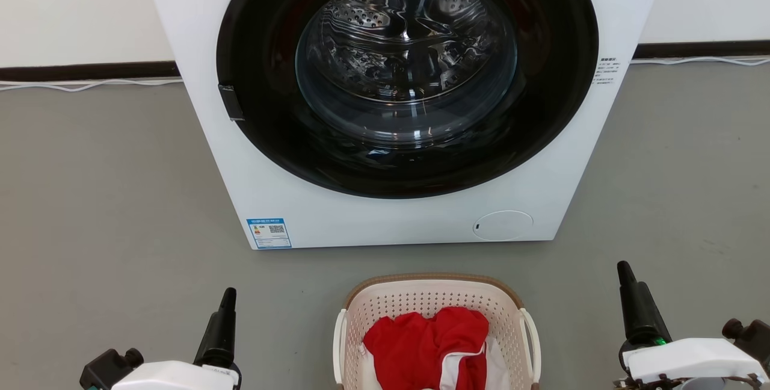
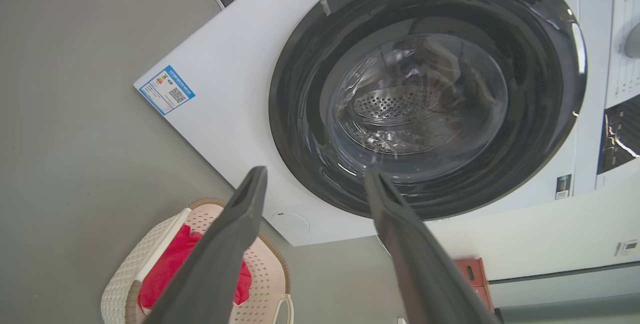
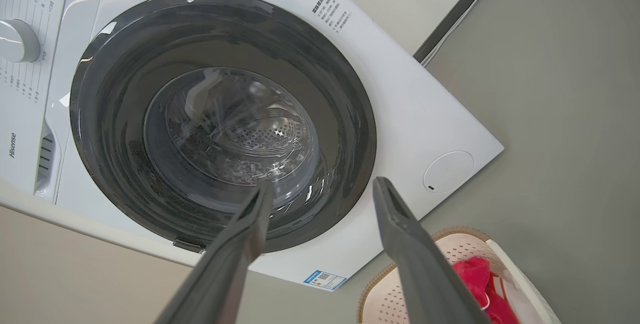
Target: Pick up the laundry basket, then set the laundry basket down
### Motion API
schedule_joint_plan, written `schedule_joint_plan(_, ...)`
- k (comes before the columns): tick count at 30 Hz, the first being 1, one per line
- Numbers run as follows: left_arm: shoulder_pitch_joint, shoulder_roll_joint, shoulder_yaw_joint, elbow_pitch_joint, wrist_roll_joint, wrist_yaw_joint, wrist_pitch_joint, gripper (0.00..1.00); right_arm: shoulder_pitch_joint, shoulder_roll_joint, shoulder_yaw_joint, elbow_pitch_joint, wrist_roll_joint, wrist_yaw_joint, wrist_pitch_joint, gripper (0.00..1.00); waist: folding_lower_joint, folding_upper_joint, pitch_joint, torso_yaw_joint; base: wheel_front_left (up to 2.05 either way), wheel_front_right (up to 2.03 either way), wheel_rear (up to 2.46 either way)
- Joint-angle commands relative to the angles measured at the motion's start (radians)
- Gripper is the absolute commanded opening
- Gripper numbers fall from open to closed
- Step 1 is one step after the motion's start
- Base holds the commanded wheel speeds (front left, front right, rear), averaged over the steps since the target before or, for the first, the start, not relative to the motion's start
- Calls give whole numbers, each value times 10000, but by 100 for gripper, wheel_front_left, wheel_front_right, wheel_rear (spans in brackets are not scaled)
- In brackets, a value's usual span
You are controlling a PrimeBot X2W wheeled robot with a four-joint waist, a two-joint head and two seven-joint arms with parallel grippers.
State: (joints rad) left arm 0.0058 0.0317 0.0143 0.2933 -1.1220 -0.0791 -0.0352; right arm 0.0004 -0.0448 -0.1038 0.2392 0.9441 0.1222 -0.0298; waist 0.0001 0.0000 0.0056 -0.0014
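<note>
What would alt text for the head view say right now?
The laundry basket, holding a red garment, sits on the grey floor in front of a white washing machine with its round door shut. The left pincer and right pincer flank the basket, both open and clear of it.

Scene is lit bright and even, no harsh shadows, just a thin soft one laid on the grey floor (image 1: pixel 120 209) under the washing machine (image 1: pixel 192 29). Glare is scattered over the door glass (image 1: pixel 406 59) and white streaks are caught on its dark rim (image 3: pixel 225 29). Wrist views are bowed hard at the edges; the dark fingers (image 2: pixel 220 254) up close are rendered soft.
</note>
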Motion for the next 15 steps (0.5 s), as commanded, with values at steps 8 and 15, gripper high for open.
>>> schedule_joint_plan(8, -358, 88, 29, -324, 930, 98, -312, 100, -97, -141, 106, -258, -1198, 44, -365, 100, -1, 0, 6, 13, 0, 0, 0)
schedule_joint_plan(15, -354, 98, -25, -321, 1647, 151, -516, 100, -66, -210, 101, -161, -2083, 48, -570, 100, -1, 0, 11, 14, 0, 0, 0)
